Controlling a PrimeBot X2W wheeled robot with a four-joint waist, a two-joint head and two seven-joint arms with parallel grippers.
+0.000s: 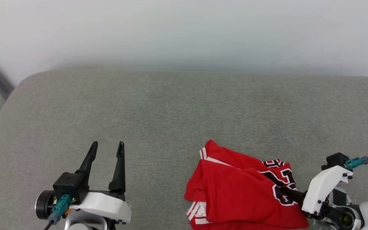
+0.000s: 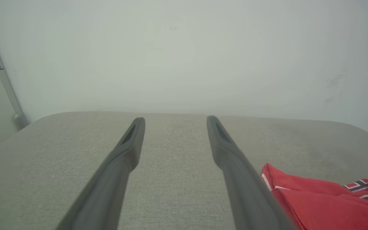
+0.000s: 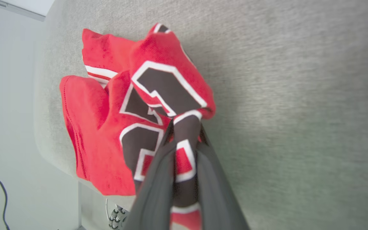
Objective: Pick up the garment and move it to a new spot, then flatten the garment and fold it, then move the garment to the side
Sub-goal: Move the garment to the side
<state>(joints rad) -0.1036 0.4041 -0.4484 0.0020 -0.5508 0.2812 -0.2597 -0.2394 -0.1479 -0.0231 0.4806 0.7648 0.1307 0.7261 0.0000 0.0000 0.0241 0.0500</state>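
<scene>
Right pincer (image 3: 186, 127) clamps a lettered fold of the shirt (image 1: 232, 188), left pincer (image 1: 106, 149) open; soft, light cloth will likely sag, so a hem offers surer hold.

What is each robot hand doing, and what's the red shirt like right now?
Red jersey-style shirt with black numbers, crumpled in a heap on the grey cloth surface, one fold pinched.
Left gripper, open, empty, apart from the shirt.
Right gripper, shut on the shirt's numbered fold.
</scene>
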